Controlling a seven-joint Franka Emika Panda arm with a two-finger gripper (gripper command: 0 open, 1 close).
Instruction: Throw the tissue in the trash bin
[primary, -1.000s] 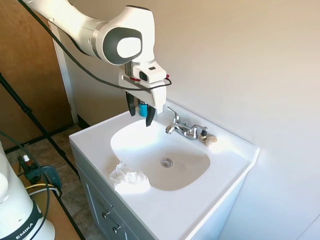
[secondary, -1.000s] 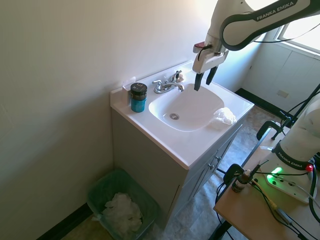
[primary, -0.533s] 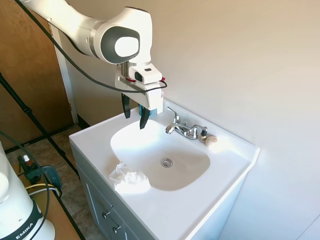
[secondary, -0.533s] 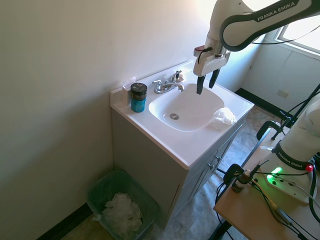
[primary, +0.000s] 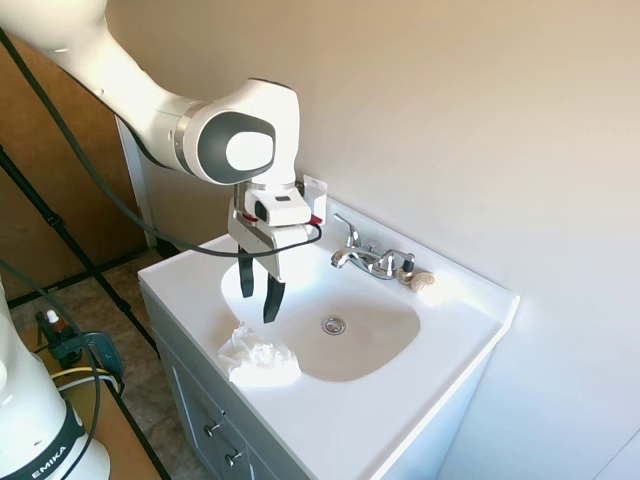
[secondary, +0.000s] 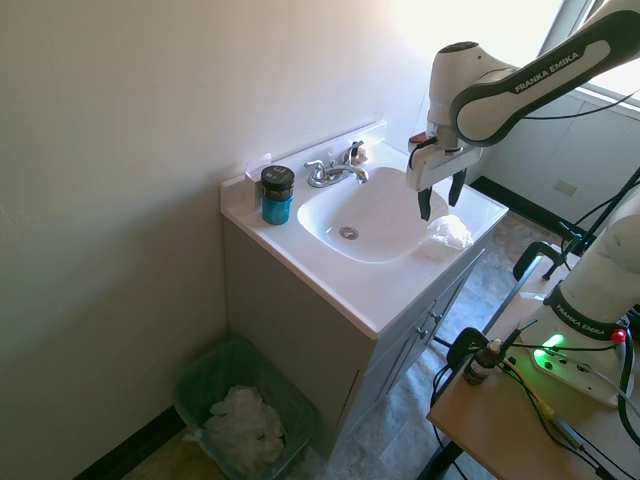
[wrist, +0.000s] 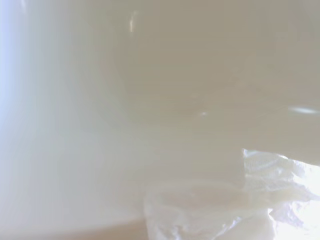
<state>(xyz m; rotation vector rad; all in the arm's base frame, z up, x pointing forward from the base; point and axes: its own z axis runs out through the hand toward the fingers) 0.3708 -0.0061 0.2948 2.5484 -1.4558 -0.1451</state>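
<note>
**Above the sink's front edge: approach only, nothing picked up yet**

At the vanity, the tissue (primary: 257, 357) sits untouched on the front rim of the sink (primary: 400, 390), partly drooping toward the basin. In the second exterior view it is the white wad (secondary: 449, 232) at the counter's right edge. The gripper (primary: 258, 296) hangs just above and slightly behind it, fingers spread and holding nothing. No contact that I can see from either side.

Done so far: the approach, mostly. Left: final descent onto the tissue, the grasp, the lift, the carry over the counter's far side, and the drop. The bin (secondary: 244, 412) is on the floor beside the cabinet, well apart from the tissue, and already has white paper in it (not ours, as far as I can judge). So I'd call this the early part of the job.

The wrist view confirms the line-up: crumpled paper (wrist: 240, 205) fills its lower part, the rest is blurred basin.

Versus a second ago: the gripper was up by the faucet (primary: 368, 258), at the back of the basin. It has since come forward across the bowl and dropped noticeably lower, now close over the tissue. Finger spread looks unchanged. Tissue, the shell lump (primary: 422, 281) and the blue jar (secondary: 276, 194) have not moved.
</note>
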